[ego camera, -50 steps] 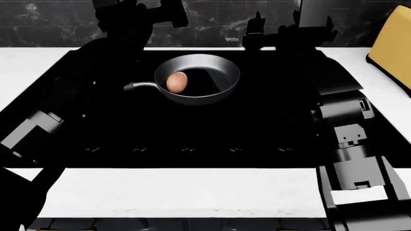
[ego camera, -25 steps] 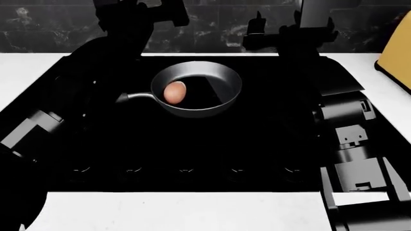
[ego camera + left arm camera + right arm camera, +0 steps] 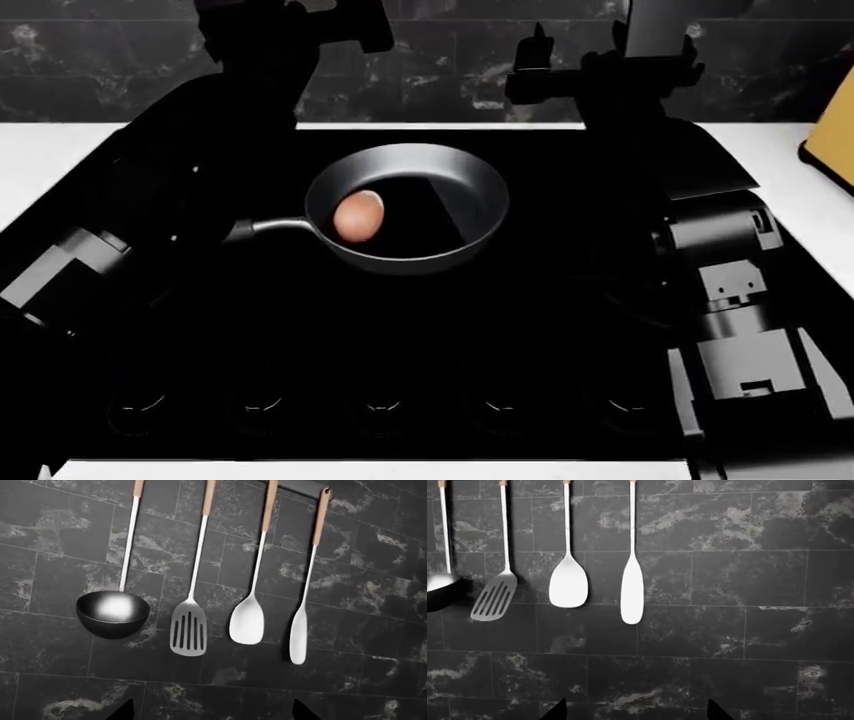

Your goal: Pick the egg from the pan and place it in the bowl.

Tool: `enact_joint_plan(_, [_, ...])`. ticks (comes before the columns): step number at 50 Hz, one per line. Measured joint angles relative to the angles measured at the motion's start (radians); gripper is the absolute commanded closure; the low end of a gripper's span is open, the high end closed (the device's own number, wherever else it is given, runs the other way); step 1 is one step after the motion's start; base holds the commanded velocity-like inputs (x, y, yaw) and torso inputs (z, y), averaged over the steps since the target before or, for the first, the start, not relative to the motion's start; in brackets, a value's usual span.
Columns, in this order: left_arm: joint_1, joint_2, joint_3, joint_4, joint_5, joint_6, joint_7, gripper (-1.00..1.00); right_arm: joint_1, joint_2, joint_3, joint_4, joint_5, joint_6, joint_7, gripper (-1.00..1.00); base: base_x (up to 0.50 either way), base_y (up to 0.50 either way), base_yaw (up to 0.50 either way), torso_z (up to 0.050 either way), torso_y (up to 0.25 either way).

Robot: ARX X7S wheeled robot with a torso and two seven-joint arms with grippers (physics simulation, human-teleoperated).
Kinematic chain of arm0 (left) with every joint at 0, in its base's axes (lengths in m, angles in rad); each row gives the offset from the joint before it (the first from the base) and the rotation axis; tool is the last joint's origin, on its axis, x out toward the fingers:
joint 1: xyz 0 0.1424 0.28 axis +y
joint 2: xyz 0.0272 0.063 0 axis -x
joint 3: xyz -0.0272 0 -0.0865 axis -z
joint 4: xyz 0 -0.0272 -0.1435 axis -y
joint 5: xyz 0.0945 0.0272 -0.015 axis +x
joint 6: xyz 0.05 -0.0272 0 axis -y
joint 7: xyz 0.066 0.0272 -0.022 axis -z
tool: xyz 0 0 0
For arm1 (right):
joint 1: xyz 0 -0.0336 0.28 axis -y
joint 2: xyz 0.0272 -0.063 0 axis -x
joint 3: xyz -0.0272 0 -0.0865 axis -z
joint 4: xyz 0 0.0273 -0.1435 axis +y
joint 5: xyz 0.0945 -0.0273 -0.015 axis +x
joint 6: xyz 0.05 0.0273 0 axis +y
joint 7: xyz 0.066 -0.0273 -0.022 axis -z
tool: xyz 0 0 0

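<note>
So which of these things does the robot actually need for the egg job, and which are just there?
Needed: egg; pan holding it. The bowl isn't in view.

Just there: ladle, slotted turner, spoon, spatula hanging on the wall; yellow object at the counter's edge.

1. Left arm (image 3: pixel 254 70): matte black, blocky silhouette, grey boxy link low down.
2. Right arm (image 3: pixel 727 290): grey angular housings, recessed square cutouts, black joints.
3. Both wrist views: two black pointed fingertips (image 3: pixel 123 711).
</note>
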Motion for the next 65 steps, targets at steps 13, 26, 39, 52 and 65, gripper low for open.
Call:
enact_joint_plan(13, [0.001, -0.001, -0.002, 0.004, 0.002, -0.002, -0.002, -1.00, 0.000, -0.001, -0.002, 0.007, 0.002, -0.008, 0.001, -1.00, 0.15, 0.00, 0.00, 0.000, 0.000])
enact_joint_plan(26, [0.002, -0.002, -0.004, 0.007, 0.003, -0.003, -0.002, -1.00, -0.005, 0.003, -0.003, -0.005, 0.009, -0.005, 0.005, -1.00, 0.12, 0.00, 0.00, 0.000, 0.001])
enact_joint_plan(39, [-0.021, -0.016, 0.005, 0.023, -0.046, -0.110, -0.003, -1.00, -0.003, -0.002, -0.005, 0.039, 0.015, -0.007, -0.004, -1.00, 0.00, 0.00, 0.00, 0.000, 0.000])
enact_joint_plan(52, [-0.050, -0.091, -0.009, 0.158, -0.289, -0.437, -0.129, -1.00, 0.005, -0.019, -0.006, 0.168, 0.012, -0.083, -0.055, -1.00, 0.00, 0.00, 0.00, 0.000, 0.000])
enact_joint_plan(65, [-0.100, -0.115, 0.012, 0.200, -0.404, -0.651, -0.126, -1.00, 0.012, -0.031, -0.011, 0.248, 0.006, -0.141, -0.087, -1.00, 0.00, 0.00, 0.00, 0.000, 0.000])
